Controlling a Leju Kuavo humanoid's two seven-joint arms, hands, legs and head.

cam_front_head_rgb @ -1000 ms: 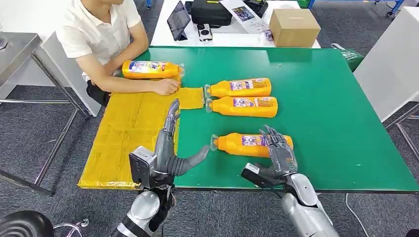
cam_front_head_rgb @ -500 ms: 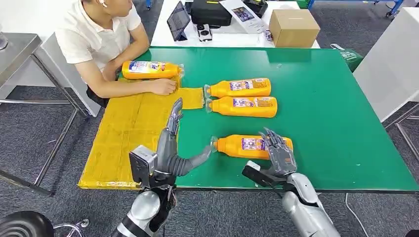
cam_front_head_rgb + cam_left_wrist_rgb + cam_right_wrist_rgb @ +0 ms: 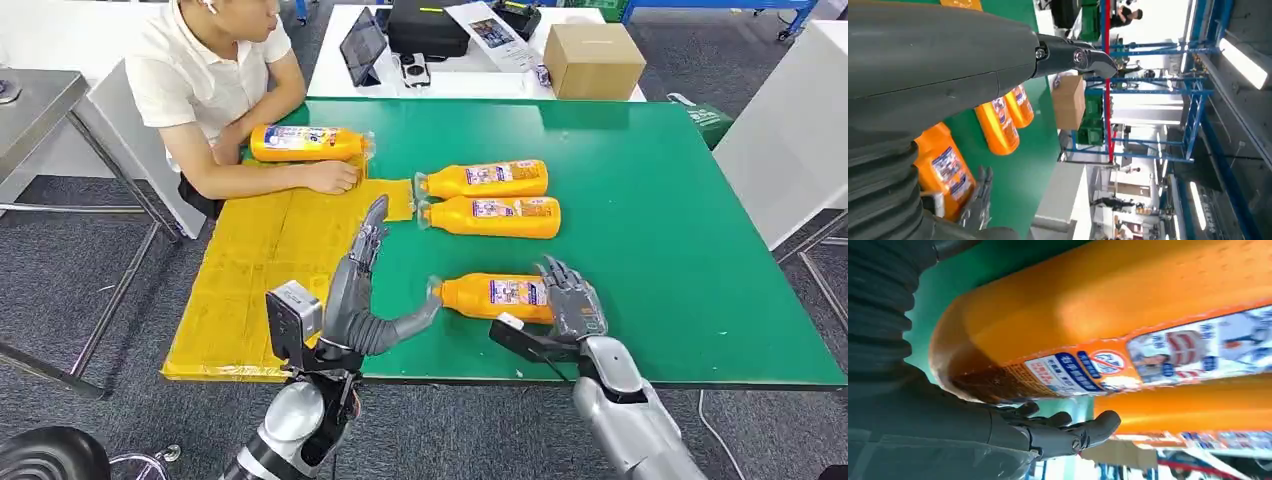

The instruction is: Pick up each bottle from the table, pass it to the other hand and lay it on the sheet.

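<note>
Three orange bottles lie on the green table (image 3: 660, 220): two side by side (image 3: 485, 179) (image 3: 492, 216) and the nearest bottle (image 3: 488, 296) closer to me. A fourth bottle (image 3: 305, 142) lies at the far end of the yellow sheet (image 3: 255, 270). My right hand (image 3: 570, 302) reaches over the nearest bottle's base with fingers spread. In the right wrist view its fingers (image 3: 1068, 432) lie beside the bottle (image 3: 1128, 315) with green table between. My left hand (image 3: 365, 290) is open, fingers stretched forward, thumb pointing at the nearest bottle's cap.
A person sits at the table's far left, a forearm on the sheet and a hand (image 3: 335, 177) beside its top edge. A cardboard box (image 3: 597, 56) and dark devices stand on the white table behind. The right half of the green table is bare.
My left hand has moved right and forward, its thumb now near the nearest bottle's cap. My right hand has slid forward over the bottle's base. The bottles have not moved.
</note>
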